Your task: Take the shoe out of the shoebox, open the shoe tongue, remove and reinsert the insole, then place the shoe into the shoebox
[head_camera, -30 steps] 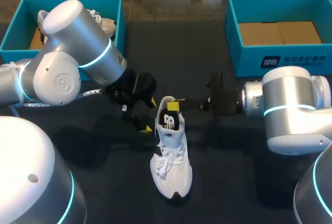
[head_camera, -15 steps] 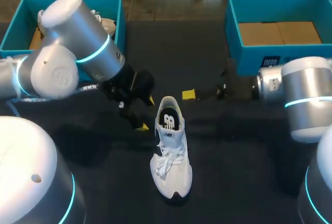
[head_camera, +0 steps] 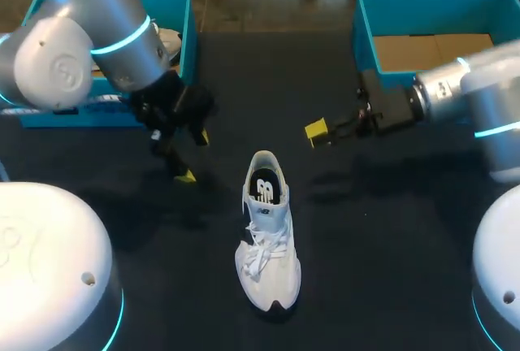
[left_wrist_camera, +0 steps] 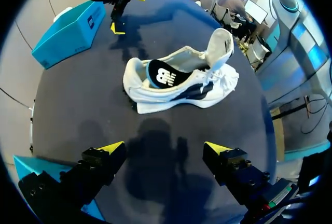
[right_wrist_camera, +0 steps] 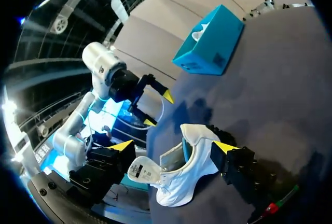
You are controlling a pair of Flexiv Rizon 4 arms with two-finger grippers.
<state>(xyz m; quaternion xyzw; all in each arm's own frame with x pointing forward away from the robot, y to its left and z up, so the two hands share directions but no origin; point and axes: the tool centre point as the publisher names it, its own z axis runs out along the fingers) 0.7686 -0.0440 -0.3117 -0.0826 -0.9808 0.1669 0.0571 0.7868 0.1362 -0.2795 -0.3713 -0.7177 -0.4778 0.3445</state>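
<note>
Shoe [head_camera: 266, 241] stands on its sole at table centre, insole [left_wrist_camera: 163, 74] seated, tongue [left_wrist_camera: 220, 45] raised. Left gripper [head_camera: 192, 156] and right gripper [head_camera: 317, 132] flank the heel, well apart from it, both spread and empty. Recommended: pinch the heel collar squarely, clear of the laces [head_camera: 258, 257], before lifting toward the empty shoebox [head_camera: 382, 99].

A white logo mark [left_wrist_camera: 167, 77] is printed on the dark insole [left_wrist_camera: 153, 71] inside the white shoe [left_wrist_camera: 207, 86]. The underside of the tongue [right_wrist_camera: 150, 176] carries a small printed tag [right_wrist_camera: 138, 171], and the blue shoebox [left_wrist_camera: 65, 32] bears a dark label [left_wrist_camera: 94, 21]. Neither print is legible.
</note>
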